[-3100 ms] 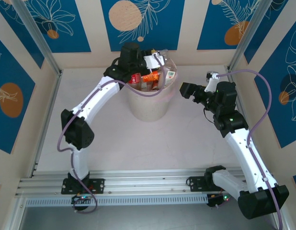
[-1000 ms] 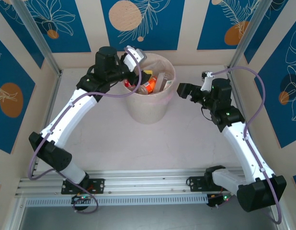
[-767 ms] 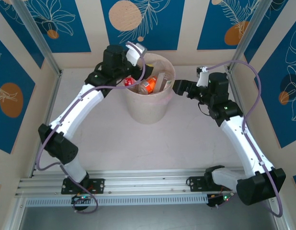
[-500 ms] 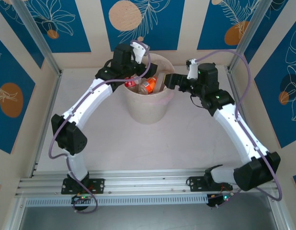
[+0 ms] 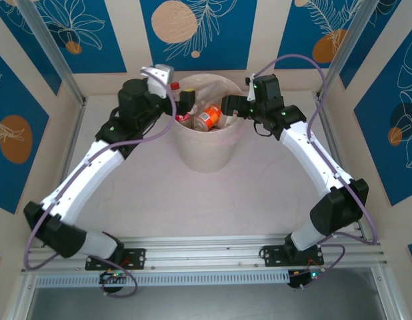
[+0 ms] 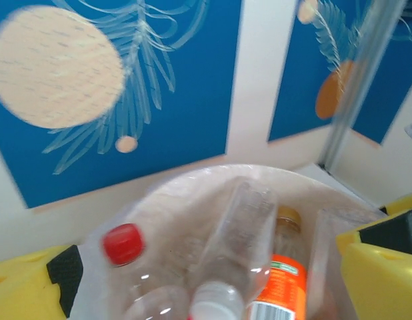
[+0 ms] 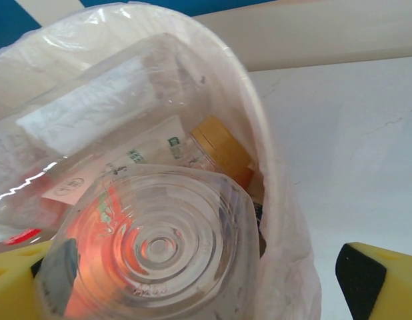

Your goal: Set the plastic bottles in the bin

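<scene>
The pale bin (image 5: 205, 150), lined with thin plastic, stands at the back middle of the table and holds several plastic bottles. Among them are an orange-labelled one (image 5: 207, 119) (image 6: 281, 287) and a red-capped one (image 5: 174, 85) (image 6: 123, 243). My left gripper (image 5: 185, 104) (image 6: 206, 293) hovers at the bin's left rim, open. A clear white-capped bottle (image 6: 234, 233) lies between its fingers, touching neither. My right gripper (image 5: 228, 107) (image 7: 199, 287) is at the right rim, open. A clear bottle's round base (image 7: 156, 250) faces the right wrist camera, apart from the right finger (image 7: 386, 280).
Blue-and-cream patterned walls (image 5: 199, 27) and metal posts (image 5: 56, 53) close in the back and sides. The bin's liner (image 7: 286, 220) drapes over its rim. Bare white tabletop (image 5: 213, 207) lies in front of the bin.
The left arm's wrist swung back to the left and its jaws widened over the bin. The right gripper moved left, from beside the bin to its right rim.
</scene>
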`<state>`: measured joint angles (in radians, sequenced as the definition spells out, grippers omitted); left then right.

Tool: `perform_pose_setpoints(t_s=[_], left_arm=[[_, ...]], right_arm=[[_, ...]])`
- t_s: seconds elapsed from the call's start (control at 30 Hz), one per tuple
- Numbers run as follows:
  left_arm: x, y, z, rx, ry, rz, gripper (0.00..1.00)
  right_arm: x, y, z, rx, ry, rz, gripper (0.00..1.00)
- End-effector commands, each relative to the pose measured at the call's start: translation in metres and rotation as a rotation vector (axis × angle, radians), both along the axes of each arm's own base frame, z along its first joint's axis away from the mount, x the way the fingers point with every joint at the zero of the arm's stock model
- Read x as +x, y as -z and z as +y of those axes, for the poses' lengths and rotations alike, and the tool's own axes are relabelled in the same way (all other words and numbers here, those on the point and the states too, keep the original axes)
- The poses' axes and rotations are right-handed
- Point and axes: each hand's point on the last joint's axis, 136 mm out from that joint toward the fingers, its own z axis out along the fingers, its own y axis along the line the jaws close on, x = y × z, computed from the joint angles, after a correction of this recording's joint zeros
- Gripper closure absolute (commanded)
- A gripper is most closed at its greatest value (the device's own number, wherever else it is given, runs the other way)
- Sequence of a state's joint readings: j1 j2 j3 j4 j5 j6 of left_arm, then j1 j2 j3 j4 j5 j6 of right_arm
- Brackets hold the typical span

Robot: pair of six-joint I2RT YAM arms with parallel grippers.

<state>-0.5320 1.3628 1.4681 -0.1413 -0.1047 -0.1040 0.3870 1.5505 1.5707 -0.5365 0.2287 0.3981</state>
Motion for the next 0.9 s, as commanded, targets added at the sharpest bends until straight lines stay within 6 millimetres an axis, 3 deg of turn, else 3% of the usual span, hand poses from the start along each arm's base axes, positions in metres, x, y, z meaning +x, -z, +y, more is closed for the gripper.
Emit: perform_pose_setpoints(t_s=[0.0,0.1,0.23,0.33,0.4,0.53,0.73,0.87], left_arm=[[0.005,0.0,0.049,-0.068,-0.209,-0.033,0.0],[0.0,0.013,0.087,-0.094,-0.342,-0.03,0.0],[-0.013,0.037,0.144,-0.13,-0.538,-0.021,0.0],[-0.027,0.072,0.187,-0.142,-0.682,0.002,0.0],[-0.039,0.1,0.215,-0.149,-0.775,0.038,0.0],[-0.059,0.147,0.25,-0.139,-0.917,0.086,0.0],[-0.075,0.218,0.292,-0.098,-1.118,0.158,0.0],[-0.075,0.257,0.308,-0.078,-1.174,0.209,0.0]], right_arm=[[-0.01,-0.002,-0.008,-0.048,-0.017,0.011,0.0],[-0.022,-0.036,0.0,0.002,-0.089,-0.092,0.0],[-0.042,-0.072,-0.013,0.037,-0.091,-0.223,0.01],[-0.057,-0.087,-0.038,0.042,-0.021,-0.315,0.01],[-0.065,-0.087,-0.065,0.028,0.081,-0.365,0.0],[-0.078,-0.069,-0.12,0.027,0.301,-0.405,0.01],[-0.095,-0.004,-0.2,0.028,0.654,-0.338,0.01],[-0.094,0.044,-0.225,0.028,0.728,-0.294,0.01]])
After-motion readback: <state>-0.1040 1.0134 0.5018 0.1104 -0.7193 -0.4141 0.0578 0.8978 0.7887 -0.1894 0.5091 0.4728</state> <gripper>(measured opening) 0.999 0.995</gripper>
